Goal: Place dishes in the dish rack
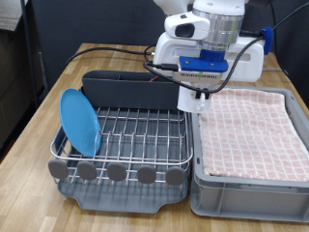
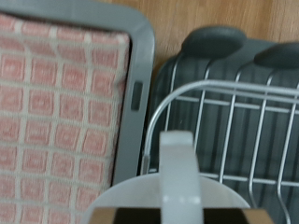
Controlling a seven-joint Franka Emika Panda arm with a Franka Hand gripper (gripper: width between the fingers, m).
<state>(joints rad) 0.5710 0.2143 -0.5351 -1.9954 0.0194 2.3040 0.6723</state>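
The silver wire dish rack [image 1: 130,130] on its dark grey tray stands at the exterior view's left and centre. The bright-blue plate [image 1: 79,121] stands upright in its left slots. My gripper [image 1: 198,95] hangs above the rack's back right corner, next to the bin, and is shut on the small white mug [image 1: 200,98]. In the wrist view the mug [image 2: 173,182] fills the lower middle, handle showing, above the rack's wires [image 2: 234,112]. The wooden spoon's handle shows in the rack's back compartment.
A lighter grey bin [image 1: 251,188] lined with pink-and-white checked cloth [image 1: 253,130] stands against the rack's right side; its rim [image 2: 140,84] shows in the wrist view. The rack's tall grey back compartment [image 1: 130,89] is beside the gripper. The robot base stands behind.
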